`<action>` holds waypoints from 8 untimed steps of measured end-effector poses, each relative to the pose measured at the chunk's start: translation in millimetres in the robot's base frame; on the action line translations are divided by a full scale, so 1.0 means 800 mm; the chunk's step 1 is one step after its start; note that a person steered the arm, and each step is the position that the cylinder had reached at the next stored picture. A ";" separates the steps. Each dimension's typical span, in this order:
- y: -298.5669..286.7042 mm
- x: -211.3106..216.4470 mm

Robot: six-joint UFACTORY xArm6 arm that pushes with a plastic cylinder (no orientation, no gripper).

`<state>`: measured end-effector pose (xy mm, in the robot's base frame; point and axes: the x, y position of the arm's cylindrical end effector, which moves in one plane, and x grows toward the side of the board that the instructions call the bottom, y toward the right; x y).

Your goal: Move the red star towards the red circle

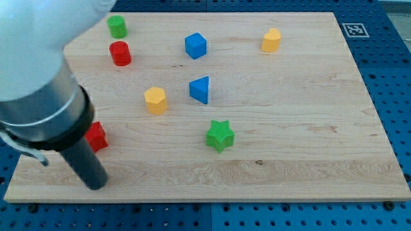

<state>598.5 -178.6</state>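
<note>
At the near left my tip rests on the wooden board, close to its near edge, with the pale arm filling the left of the view above it. There are no jaws here, only the straight dark rod, and it has hold of nothing. Just behind the rod, and partly hidden by it, the red star sits a little farther back, straight behind the tip; I cannot tell whether the rod touches it. Far back on the left stands the red circle, well apart from the star, with the green circle just behind it. Toward the middle come the yellow block, the blue cube farther back, the blue triangle, and the green star nearer. At the far right is a second yellow block. The board lies on a blue perforated table, and a small black-and-white marker sits at its far right corner.
</note>
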 end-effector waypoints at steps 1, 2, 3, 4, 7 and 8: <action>-0.067 -0.021; -0.075 -0.036; -0.055 -0.047; -0.020 -0.047; -0.051 -0.047; -0.050 -0.048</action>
<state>560.4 -219.0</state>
